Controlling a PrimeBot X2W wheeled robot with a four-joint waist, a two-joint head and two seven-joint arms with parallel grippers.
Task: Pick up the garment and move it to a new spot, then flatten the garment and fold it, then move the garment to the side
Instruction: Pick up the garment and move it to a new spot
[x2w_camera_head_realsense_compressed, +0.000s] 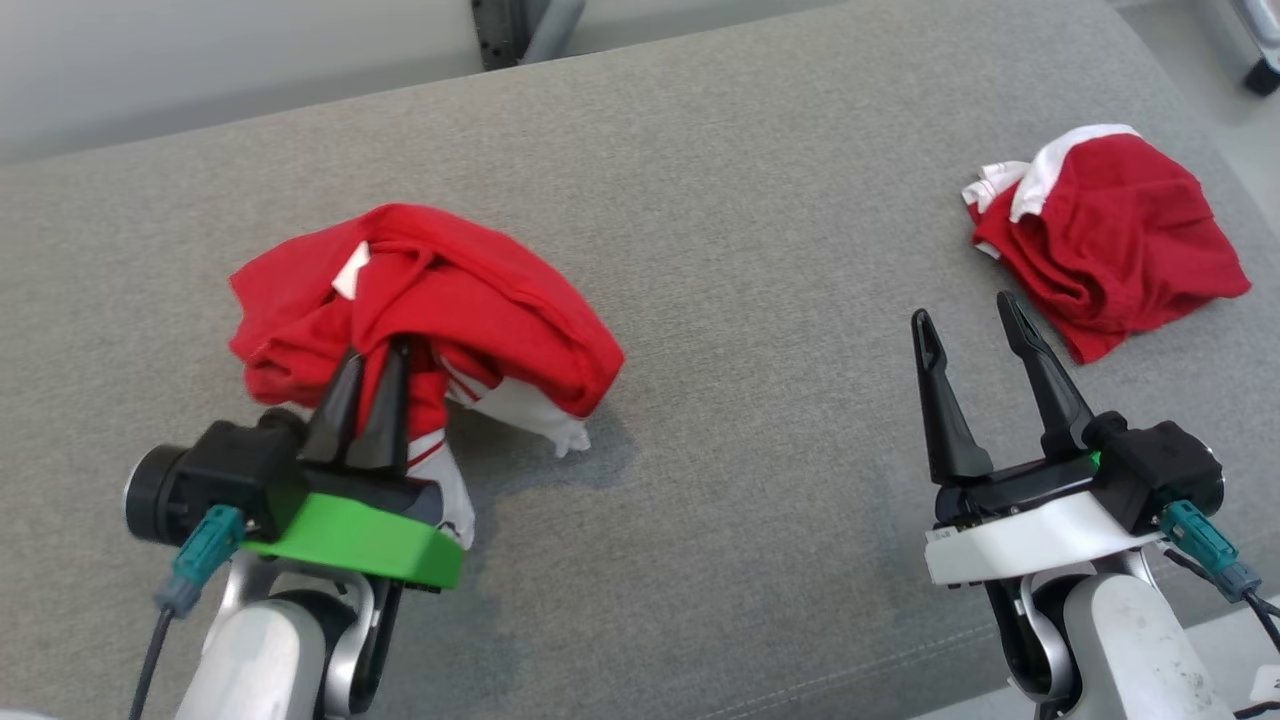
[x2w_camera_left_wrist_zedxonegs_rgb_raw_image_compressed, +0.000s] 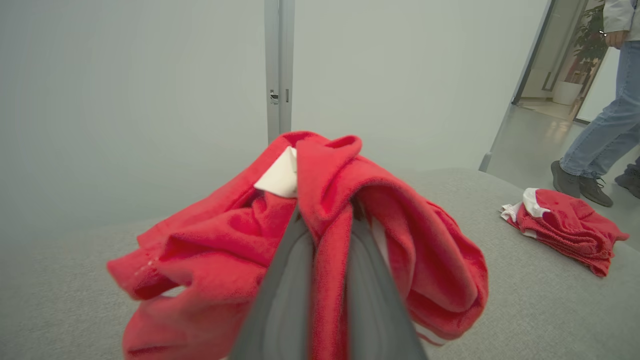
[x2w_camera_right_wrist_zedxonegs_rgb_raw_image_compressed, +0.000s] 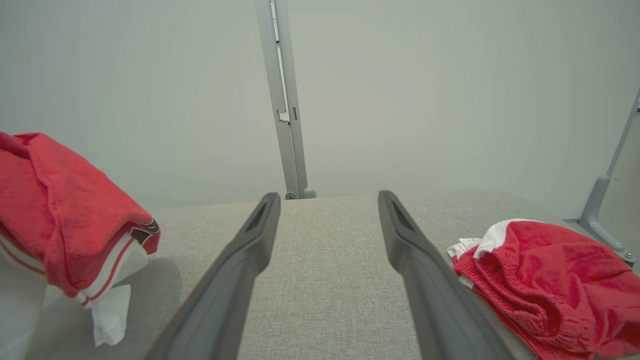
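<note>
**A:** Where is the garment?

**B:** The red garment (x2w_camera_head_realsense_compressed: 480, 300), trimmed in white, hangs bunched from the left pincer (x2w_camera_head_realsense_compressed: 376, 350), which is clamped on a fold of it. It's over the left part of the grey upholstered surface (x2w_camera_head_realsense_compressed: 750, 250). I cannot tell if the hem touches down.

**A:** And the right pincer (x2w_camera_head_realsense_compressed: 962, 308)?

**B:** Its 2 fingers stand wide apart and hold nothing. It hovers just beside a second red garment (x2w_camera_head_realsense_compressed: 1110, 240), which lies crumpled at the right.

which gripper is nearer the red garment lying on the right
Right. The right gripper is open just beside the right garment; the left gripper is far off, shut on the left garment.
</note>
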